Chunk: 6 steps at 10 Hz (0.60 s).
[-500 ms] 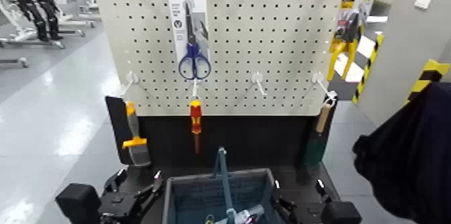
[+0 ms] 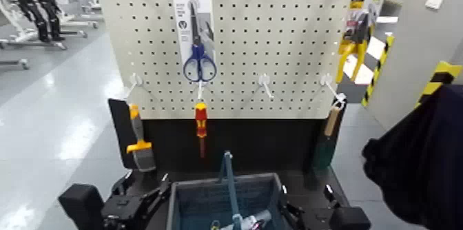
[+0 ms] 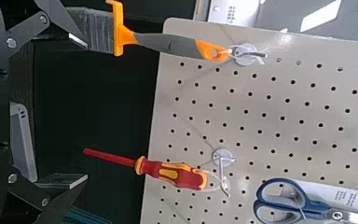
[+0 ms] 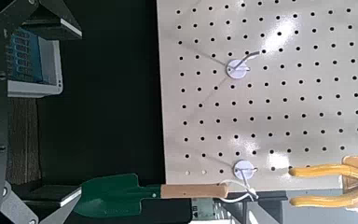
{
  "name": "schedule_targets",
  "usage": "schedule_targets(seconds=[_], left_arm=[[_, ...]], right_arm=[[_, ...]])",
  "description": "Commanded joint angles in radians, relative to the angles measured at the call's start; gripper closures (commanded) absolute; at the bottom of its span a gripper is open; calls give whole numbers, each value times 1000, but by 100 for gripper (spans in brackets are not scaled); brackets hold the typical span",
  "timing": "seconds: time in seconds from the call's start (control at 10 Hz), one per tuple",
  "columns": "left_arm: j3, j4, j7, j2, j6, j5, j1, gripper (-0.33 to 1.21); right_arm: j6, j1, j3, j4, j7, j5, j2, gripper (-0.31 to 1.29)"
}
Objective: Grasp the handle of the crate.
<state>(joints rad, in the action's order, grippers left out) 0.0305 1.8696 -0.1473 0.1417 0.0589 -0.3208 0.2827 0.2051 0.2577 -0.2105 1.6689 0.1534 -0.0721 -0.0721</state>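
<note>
The blue-grey mesh crate [image 2: 207, 205] stands at the bottom centre of the head view, below the pegboard. Its thin handle [image 2: 229, 181] stands upright across the crate's middle. My left gripper [image 2: 143, 183] is open, just left of the crate and apart from it. In the left wrist view its fingers [image 3: 54, 13] stand wide apart with nothing between them. My right gripper [image 2: 305, 202] is open, just right of the crate. The right wrist view shows a corner of the crate [image 4: 30, 58] beside my open right gripper [image 4: 56, 107].
A white pegboard [image 2: 289, 47] rises behind the crate with blue scissors [image 2: 200, 62], a red-yellow screwdriver [image 2: 200, 124], an orange-handled scraper [image 2: 138, 140], a green trowel [image 2: 329, 133] and yellow pliers [image 2: 355, 36]. A dark sleeve [image 2: 420, 160] fills the right edge. Small items lie in the crate.
My left arm has shifted slightly toward the crate. The crate, its handle and the right arm have not moved.
</note>
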Motion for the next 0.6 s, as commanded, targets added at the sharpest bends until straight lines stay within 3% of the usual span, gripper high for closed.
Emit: schedule_targets(seconds=[0.1, 0.3, 0.6], left_arm=[[23, 23, -14, 41, 124, -175, -50, 29], [19, 45, -43, 62, 292, -362, -108, 29], [-7, 37, 12, 81, 536, -673, -166, 29]], right_arm=[[-3, -1, -1, 0, 0, 0, 0, 13], [-6, -1, -3, 0, 0, 0, 0, 13], [-6, -1, -4, 0, 0, 0, 0, 13]])
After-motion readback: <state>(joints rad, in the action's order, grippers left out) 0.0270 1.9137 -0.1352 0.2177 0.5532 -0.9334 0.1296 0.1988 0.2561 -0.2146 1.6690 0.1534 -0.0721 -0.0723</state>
